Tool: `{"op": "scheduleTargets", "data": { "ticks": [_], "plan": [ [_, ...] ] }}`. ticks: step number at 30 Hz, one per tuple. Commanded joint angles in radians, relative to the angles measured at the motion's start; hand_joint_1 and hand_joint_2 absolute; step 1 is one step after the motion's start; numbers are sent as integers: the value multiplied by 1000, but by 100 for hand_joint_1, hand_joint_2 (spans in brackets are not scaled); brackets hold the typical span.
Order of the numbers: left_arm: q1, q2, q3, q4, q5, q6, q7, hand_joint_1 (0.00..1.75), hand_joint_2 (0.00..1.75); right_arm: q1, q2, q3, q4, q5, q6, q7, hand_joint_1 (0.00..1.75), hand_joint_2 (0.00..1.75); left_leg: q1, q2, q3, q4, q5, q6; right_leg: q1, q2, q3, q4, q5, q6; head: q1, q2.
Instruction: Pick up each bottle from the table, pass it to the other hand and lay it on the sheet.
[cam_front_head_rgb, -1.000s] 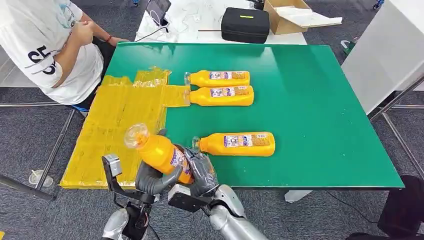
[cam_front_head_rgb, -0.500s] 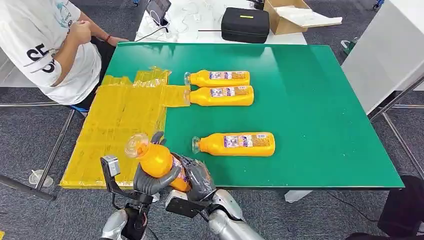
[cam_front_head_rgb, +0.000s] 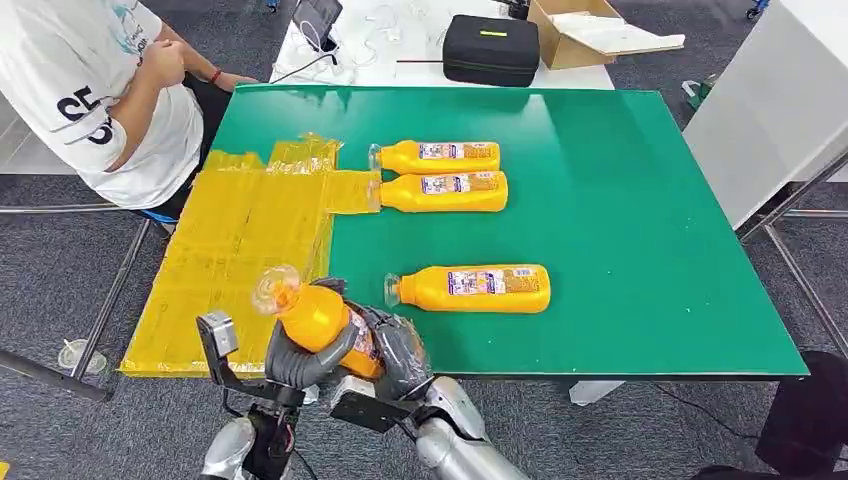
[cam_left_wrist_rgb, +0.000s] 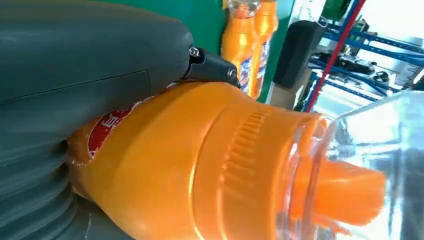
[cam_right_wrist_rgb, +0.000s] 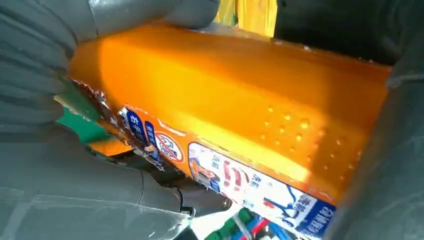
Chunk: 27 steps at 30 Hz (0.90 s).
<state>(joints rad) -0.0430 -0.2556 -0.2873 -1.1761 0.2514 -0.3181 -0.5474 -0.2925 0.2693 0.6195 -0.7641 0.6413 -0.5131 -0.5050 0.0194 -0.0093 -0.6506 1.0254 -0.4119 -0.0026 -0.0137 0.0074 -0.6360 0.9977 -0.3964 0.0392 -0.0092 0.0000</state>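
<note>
Green matting covers the table (cam_front_head_rgb: 620, 230), smooth and faintly glossy, and I take it as my landmark. At its near edge, just off the corner by the sheet, I see both hands wrapped round one orange bottle (cam_front_head_rgb: 318, 318): a glossy, flat-sided plastic body with a printed paper label and a clear faceted cap, tilted with the cap up and away from me. My left hand (cam_front_head_rgb: 300, 358) curls its grey fingers round the shoulder below the ribbed neck; my right hand (cam_front_head_rgb: 395, 350) clasps the labelled lower body. Close up, the label's edge looks torn and crinkled where the right hand's fingers (cam_right_wrist_rgb: 45, 55) press it.

A crinkled yellow sheet (cam_front_head_rgb: 235, 255), shiny like film, drapes over the table's left edge. Three more bottles lie flat on the matting: a single bottle (cam_front_head_rgb: 470, 288) near the front, and a touching pair (cam_front_head_rgb: 440, 175) farther back beside the sheet. Beyond the table's far edge sit a black case (cam_front_head_rgb: 490, 48) and an open cardboard box (cam_front_head_rgb: 575, 30). At its far-left corner sits a person (cam_front_head_rgb: 100, 90) in a white shirt.
</note>
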Motion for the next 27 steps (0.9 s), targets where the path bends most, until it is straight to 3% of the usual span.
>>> {"op": "scheduleTargets", "data": {
  "ticks": [1,4,5,6,7,12,13,18,19,23,27],
  "plan": [
    [-48,5,-12,-69,2,5,-3,175,175,-59,-2,-52,-22,-11,-31,26,145,175,0,1,7,0,-3,2,1,-1,8,0,-3,-2,0,0],
    [-68,15,6,-108,0,16,-6,175,175,-60,-7,-72,-37,-35,-12,21,155,175,0,-1,3,1,-1,1,0,-2,3,1,-1,-1,0,0],
    [-71,17,14,-117,1,19,-6,175,175,-61,-5,-78,-36,-38,-20,14,140,175,0,0,3,1,-1,1,0,-2,3,1,-1,-1,1,0],
    [-75,17,21,-123,2,22,-6,175,175,-59,3,-94,-37,-52,-30,7,37,175,0,-1,1,0,0,1,0,-2,2,0,-1,-1,0,0],
    [-77,16,28,-125,4,28,-6,175,175,-62,6,-97,-35,-55,-31,9,0,175,0,-1,1,0,0,1,0,-1,1,0,0,-1,0,0],
    [-82,15,35,-126,5,33,-7,175,175,-66,8,-102,-36,-56,-40,10,0,175,0,0,4,0,-1,1,1,-1,5,-1,-1,-1,0,0],
    [-81,13,37,-122,4,38,-9,175,175,-65,10,-108,-38,-61,-45,11,0,0,0,0,2,0,0,1,0,-1,2,0,0,-1,0,0],
    [-120,14,85,-119,-46,148,-40,175,175,-53,6,-137,-86,-99,-56,4,0,0,0,0,8,0,-2,2,1,-2,8,-1,-2,-2,0,0],
    [-120,14,85,-119,-46,148,-40,175,175,-53,6,-137,-86,-99,-56,4,0,0,0,0,2,0,0,1,0,-1,3,0,-1,-1,0,0],
    [-194,21,159,-53,-231,410,-116,175,175,-3,-1,-168,-243,-177,-77,-32,0,0,0,-2,1,0,0,0,0,-2,2,0,0,-1,0,0],
    [-317,83,203,99,-486,695,-151,175,175,43,-22,-153,-434,-251,-75,-82,0,0,0,-2,4,-1,0,1,1,-4,5,0,-1,-2,1,0]
  ]
}}
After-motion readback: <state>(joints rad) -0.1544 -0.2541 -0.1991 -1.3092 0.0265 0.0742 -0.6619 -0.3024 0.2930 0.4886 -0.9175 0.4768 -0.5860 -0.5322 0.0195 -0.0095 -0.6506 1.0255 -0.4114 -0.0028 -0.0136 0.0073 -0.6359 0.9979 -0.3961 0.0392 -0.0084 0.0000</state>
